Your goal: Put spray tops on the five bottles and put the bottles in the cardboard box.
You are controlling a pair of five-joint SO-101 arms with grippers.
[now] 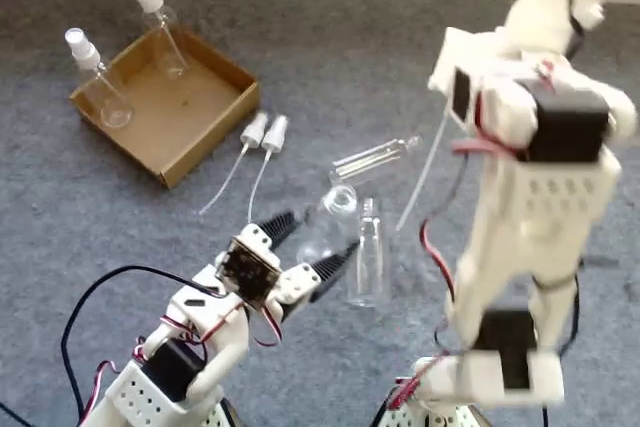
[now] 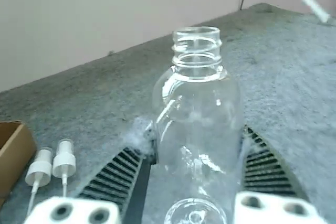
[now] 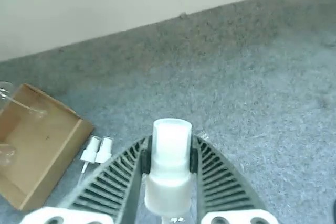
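Note:
My left gripper (image 2: pixel 198 134) is shut on a clear open-necked bottle (image 2: pixel 197 114), its ribbed fingers (image 2: pixel 113 179) pressed to both sides. From above, this gripper (image 1: pixel 308 243) holds the bottle (image 1: pixel 335 205) tilted neck-up near the table's middle. High over the table, my right gripper (image 3: pixel 170 141) is shut on a white spray top (image 3: pixel 169 166); its thin tube (image 1: pixel 422 177) hangs down beside the right arm (image 1: pixel 530 147). Two more uncapped bottles (image 1: pixel 367 252) (image 1: pixel 375 157) lie on the grey mat. Two loose spray tops (image 1: pixel 264 132) lie near the cardboard box (image 1: pixel 215 137).
Two bottles with spray tops (image 1: pixel 95 72) (image 1: pixel 158 17) lean inside the box at the far left. The box (image 3: pixel 47 156) and the loose tops (image 3: pixel 97 149) lie at the lower left of the right gripper's view. A pale wall borders the mat's far edge.

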